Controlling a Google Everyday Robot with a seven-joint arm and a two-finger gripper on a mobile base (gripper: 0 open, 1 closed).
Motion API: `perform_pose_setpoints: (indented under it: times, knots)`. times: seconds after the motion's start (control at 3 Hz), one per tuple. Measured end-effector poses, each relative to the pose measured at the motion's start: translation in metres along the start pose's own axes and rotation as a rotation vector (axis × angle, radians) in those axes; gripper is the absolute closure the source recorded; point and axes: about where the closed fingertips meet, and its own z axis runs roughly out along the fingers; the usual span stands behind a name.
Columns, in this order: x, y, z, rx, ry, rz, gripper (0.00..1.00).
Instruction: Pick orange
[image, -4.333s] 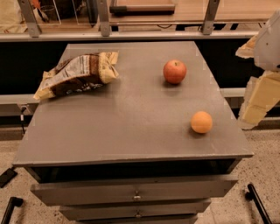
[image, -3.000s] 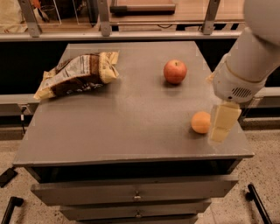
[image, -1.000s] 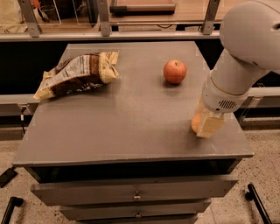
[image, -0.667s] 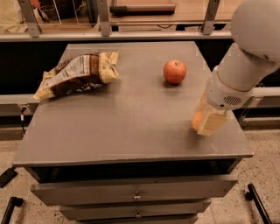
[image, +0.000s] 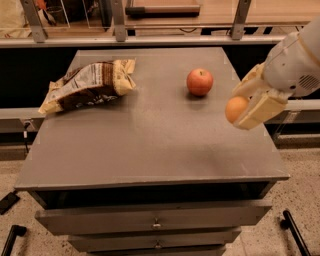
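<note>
The orange (image: 235, 108) is small, round and pale orange. It sits between the cream fingers of my gripper (image: 248, 102), lifted clear of the grey table top (image: 150, 135) near its right edge. The gripper is shut on the orange, with one finger (image: 260, 111) in front of it and the other behind. The white arm comes in from the upper right. The red apple (image: 200, 82) rests on the table, a little left of and beyond the gripper.
A crumpled brown and cream chip bag (image: 89, 86) lies at the table's back left. Drawers (image: 155, 222) run below the front edge. A rail and shelving stand behind the table.
The gripper came down around the orange on the table, closed on it, and has now lifted it up and slightly to the right. The apple and bag have not moved.
</note>
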Motion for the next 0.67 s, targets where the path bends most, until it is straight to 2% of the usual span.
perform_pose_setpoints:
  times: [0.33, 0.67]
  knots:
    - [-0.0174, -0.0027, -0.0129, 0.016, -0.063, -0.021, 1.00]
    - [-0.0175, -0.0027, -0.0128, 0.016, -0.063, -0.021, 1.00]
